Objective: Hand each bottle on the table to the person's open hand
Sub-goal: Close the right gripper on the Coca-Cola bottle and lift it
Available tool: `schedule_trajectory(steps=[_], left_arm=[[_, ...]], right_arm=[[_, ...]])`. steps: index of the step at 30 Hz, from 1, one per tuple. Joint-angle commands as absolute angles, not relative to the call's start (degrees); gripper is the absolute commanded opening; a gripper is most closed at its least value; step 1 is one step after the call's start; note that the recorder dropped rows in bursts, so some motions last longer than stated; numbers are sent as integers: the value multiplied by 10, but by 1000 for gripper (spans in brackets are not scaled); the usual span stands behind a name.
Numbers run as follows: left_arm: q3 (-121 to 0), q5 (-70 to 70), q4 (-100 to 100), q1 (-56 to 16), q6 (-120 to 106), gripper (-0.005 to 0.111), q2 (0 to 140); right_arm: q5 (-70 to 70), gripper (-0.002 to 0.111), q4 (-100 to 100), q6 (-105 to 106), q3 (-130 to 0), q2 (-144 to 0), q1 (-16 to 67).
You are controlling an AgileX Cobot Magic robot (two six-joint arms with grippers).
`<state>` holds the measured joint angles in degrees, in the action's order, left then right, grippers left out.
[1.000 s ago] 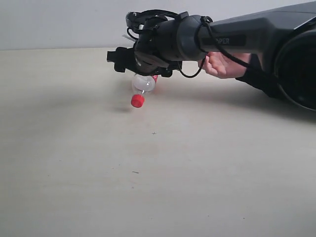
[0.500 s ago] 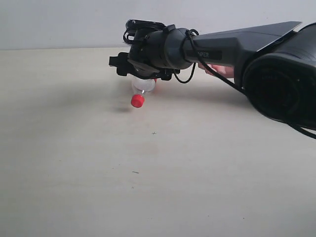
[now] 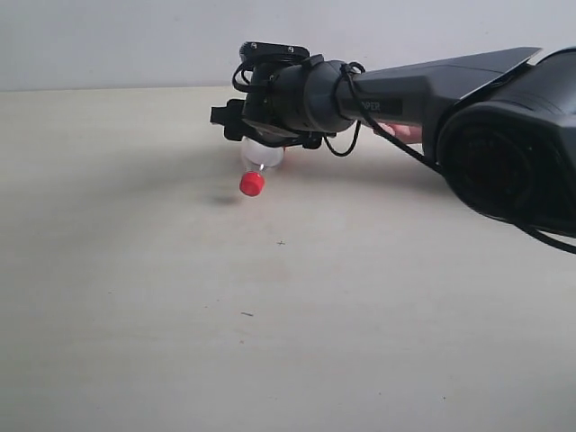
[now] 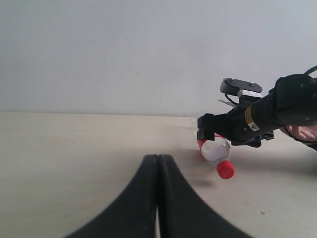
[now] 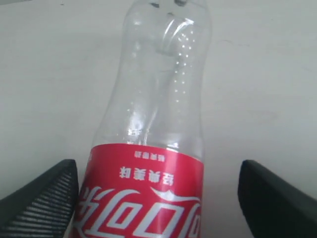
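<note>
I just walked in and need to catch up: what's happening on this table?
The right gripper is open over a clear red-capped bottle lying on the table, with one finger on each side, not gripping it. A person's hand is held out behind that arm, mostly hidden. The left gripper is shut, away from the bottle.

Red label (image 5: 143,198) on clear btl (image 5: 158,84): Chinese Coca-Cola logo, upside-down.

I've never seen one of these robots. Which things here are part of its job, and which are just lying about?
Part of the job:
- red-capped bottle, lying on the table
- right claw, open, either side of it
- person's hand, mostly hidden behind the arm

Just there:
- left claw, shut
- dark specks
- wall
</note>
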<state>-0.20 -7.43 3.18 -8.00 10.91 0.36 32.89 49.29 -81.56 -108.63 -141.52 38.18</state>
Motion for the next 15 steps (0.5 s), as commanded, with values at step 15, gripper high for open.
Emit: schedule_trajectory(steps=[15], left_arm=[[0, -71, 27, -79, 108, 0, 0]], right_arm=[[289, 79, 504, -828, -1091, -1443, 379]])
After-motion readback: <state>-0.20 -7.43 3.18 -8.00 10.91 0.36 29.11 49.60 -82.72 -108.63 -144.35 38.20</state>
